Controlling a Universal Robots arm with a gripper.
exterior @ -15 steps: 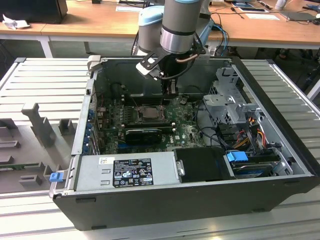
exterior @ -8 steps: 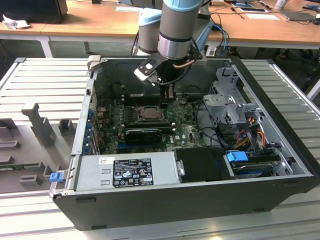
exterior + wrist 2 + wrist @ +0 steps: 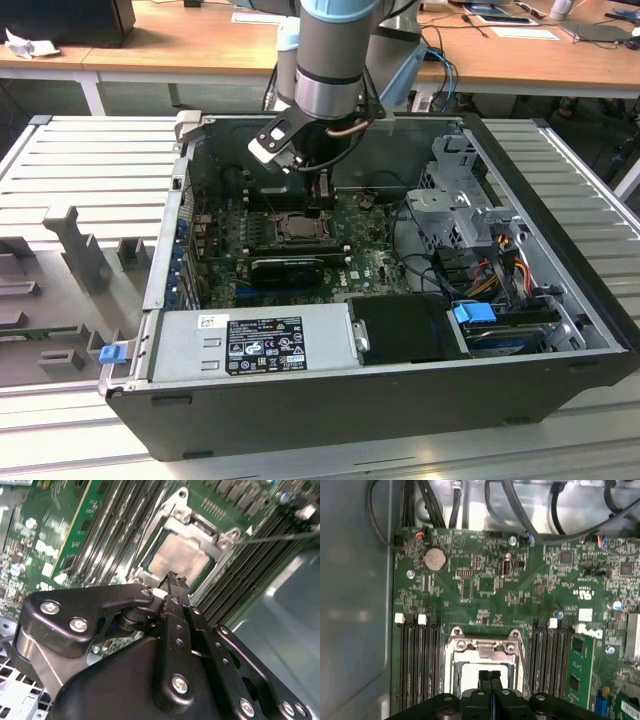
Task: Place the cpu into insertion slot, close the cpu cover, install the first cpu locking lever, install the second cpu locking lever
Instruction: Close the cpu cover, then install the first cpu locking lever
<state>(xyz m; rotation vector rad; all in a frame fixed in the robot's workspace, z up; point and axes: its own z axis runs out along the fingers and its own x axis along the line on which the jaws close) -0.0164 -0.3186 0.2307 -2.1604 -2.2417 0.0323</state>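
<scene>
My gripper (image 3: pixel 175 579) hangs just above the insertion slot (image 3: pixel 296 226) in the open computer case, fingers shut together with nothing between them. The cpu (image 3: pixel 182 555) lies flat in the slot, its pale metal top showing through the cut-out of the cpu cover (image 3: pixel 196 526), which lies down over it. In the first wrist view the fingertips (image 3: pixel 490 676) stand over the near edge of the cpu (image 3: pixel 468 672), inside the cover frame (image 3: pixel 485 647). A thin metal locking lever (image 3: pixel 280 537) sticks out sideways from one corner of the slot.
Black memory slots (image 3: pixel 417 660) flank the socket on both sides, with a green card (image 3: pixel 581 670) beside one bank. Cables (image 3: pixel 520 510) run along the case wall. A power supply (image 3: pixel 255 345) and drive cage (image 3: pixel 460 210) fill the case's other parts.
</scene>
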